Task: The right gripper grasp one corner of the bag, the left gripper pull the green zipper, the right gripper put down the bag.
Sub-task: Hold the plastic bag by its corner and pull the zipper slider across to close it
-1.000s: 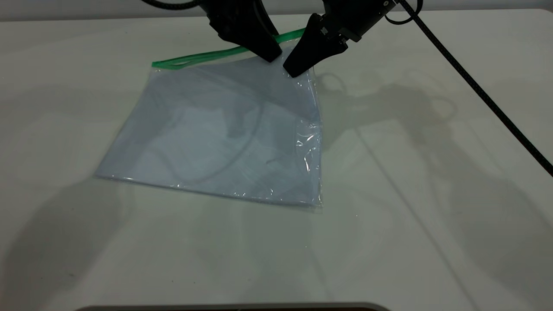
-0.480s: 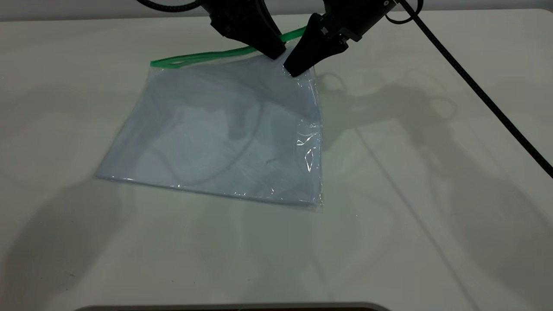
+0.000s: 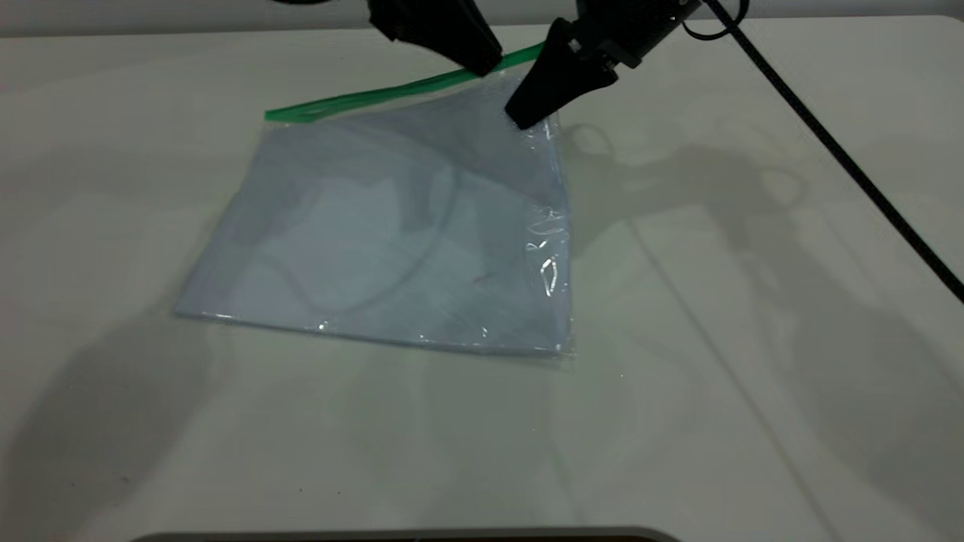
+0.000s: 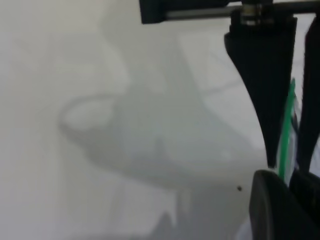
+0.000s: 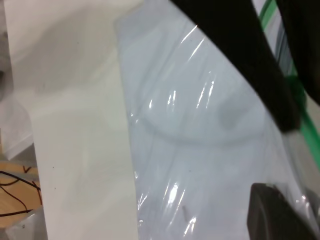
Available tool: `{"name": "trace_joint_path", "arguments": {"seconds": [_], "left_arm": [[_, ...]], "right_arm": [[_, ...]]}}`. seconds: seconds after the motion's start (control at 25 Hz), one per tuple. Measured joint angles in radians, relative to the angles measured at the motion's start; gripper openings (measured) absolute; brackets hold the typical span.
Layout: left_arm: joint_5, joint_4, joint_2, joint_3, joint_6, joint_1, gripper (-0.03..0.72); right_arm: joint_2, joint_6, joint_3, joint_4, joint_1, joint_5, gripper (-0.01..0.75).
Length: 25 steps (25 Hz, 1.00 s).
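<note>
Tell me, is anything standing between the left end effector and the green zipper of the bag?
Nothing visible does. The left end effector is already at the green zipper, near the raised corner of the bag where the right end effector is. The wrist view shows the strip between its fingers.

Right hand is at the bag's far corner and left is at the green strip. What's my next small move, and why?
Probably slide the left hand along the green zipper toward its free far end. The right hand pins the bag at its raised corner, and the left hand's tip sits on the strip right beside it, with nearly the whole strip ahead. Grip closure isn't clearly visible, so move slowly.
</note>
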Motion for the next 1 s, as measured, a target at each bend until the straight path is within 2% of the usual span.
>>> {"name": "trace_joint_path", "arguments": {"seconds": [0.32, 0.56, 0.72, 0.92, 1.0], "left_arm": [[0.0, 0.043, 0.0, -0.001, -0.024, 0.023, 0.092], [-0.03, -0.044, 0.0, -0.001, 0.006, 0.023, 0.109], [-0.055, -0.057, 0.0, -0.001, 0.007, 0.014, 0.202], [-0.077, -0.06, 0.0, -0.001, 0.015, -0.01, 0.367], [-0.079, -0.061, 0.0, -0.001, 0.021, -0.019, 0.401]], "right_arm": [[0.0, 0.006, 0.002, 0.014, -0.069, 0.025, 0.033], [0.0, 0.006, 0.002, 0.014, -0.068, 0.032, 0.033], [0.0, 0.007, 0.002, 0.019, -0.068, 0.037, 0.033], [0.0, 0.007, 0.002, 0.021, -0.067, 0.043, 0.033], [0.0, 0.007, 0.002, 0.022, -0.067, 0.044, 0.033]]}}
